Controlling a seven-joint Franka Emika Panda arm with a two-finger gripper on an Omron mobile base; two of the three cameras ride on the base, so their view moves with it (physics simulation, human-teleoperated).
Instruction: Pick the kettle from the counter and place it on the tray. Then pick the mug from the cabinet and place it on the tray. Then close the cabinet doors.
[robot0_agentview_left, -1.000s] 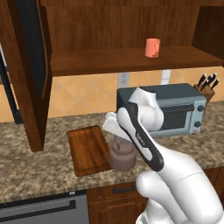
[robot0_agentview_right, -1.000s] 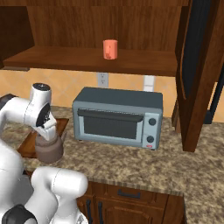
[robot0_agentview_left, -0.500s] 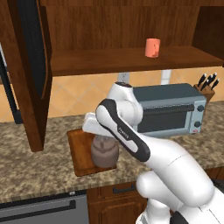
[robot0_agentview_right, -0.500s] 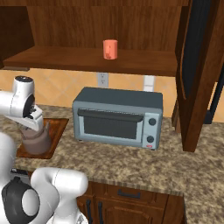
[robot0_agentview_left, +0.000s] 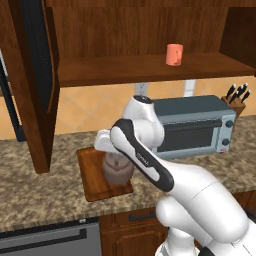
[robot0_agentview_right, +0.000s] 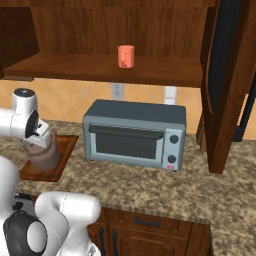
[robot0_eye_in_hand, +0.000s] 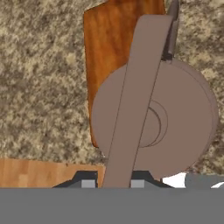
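The gripper (robot0_eye_in_hand: 113, 183) clamps the kettle (robot0_agentview_left: 117, 169) by its arched handle. The kettle sits over the tray (robot0_agentview_left: 90, 172), left of the toaster oven (robot0_agentview_left: 192, 125)

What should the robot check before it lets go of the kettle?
1. Pincer holds the kettle by its handle: ok.
2. Kettle is over the tray: ok.
3. Kettle bottom rests flat on the tray: cannot tell.
4. Kettle stands upright: not yet.
5. Mug waits on the cabinet shelf: ok.
6. Cabinet doors open for reaching the mug: ok.
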